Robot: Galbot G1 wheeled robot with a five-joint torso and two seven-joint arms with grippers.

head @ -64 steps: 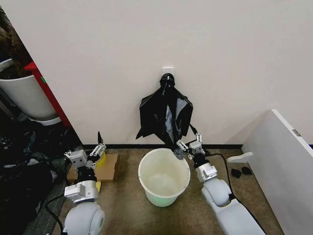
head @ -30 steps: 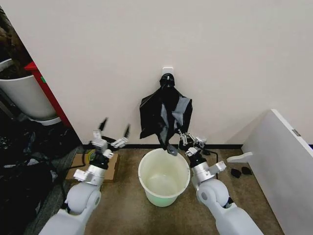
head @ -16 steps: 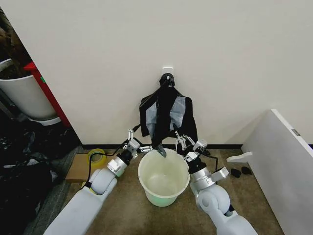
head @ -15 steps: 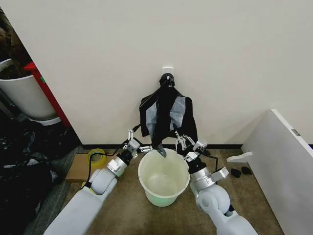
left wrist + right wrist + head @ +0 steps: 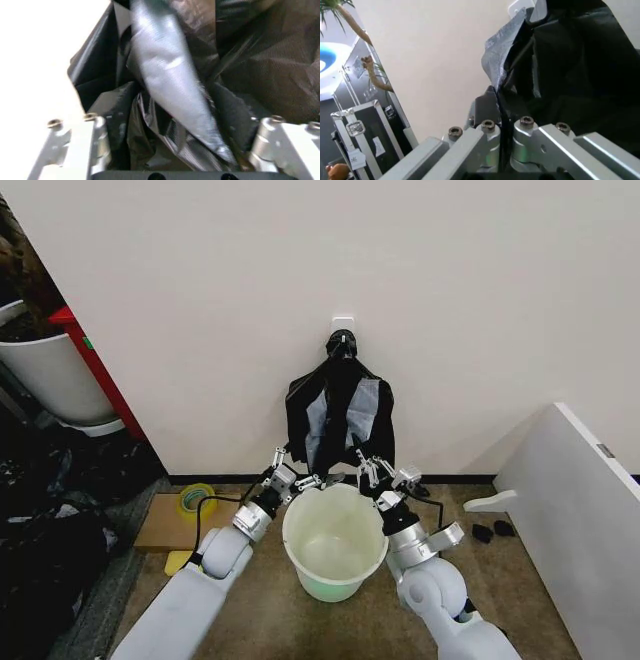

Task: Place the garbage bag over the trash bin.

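Note:
The black glossy garbage bag (image 5: 338, 415) hangs from a hook on the wall, just above the far rim of the cream-white trash bin (image 5: 335, 565), which stands on the floor. My right gripper (image 5: 368, 468) is at the bag's lower right edge. In the right wrist view this gripper (image 5: 501, 112) is shut on a fold of the bag (image 5: 570, 75). My left gripper (image 5: 298, 472) is at the bag's lower left edge. In the left wrist view it (image 5: 172, 116) stands open, with crinkled folds of the bag (image 5: 170, 86) lying between its fingers.
A large white pot (image 5: 50, 375) and a red panel (image 5: 95, 370) stand at the far left above dark clutter (image 5: 40, 550). A cardboard box (image 5: 165, 525) with a yellow tape roll (image 5: 197, 498) lies left of the bin. A white board (image 5: 580, 520) leans at the right.
My left arm has swung in from the left side to the bag's lower edge, open around its folds. The right gripper has shut on the bag and shifted slightly along the bin's far rim.

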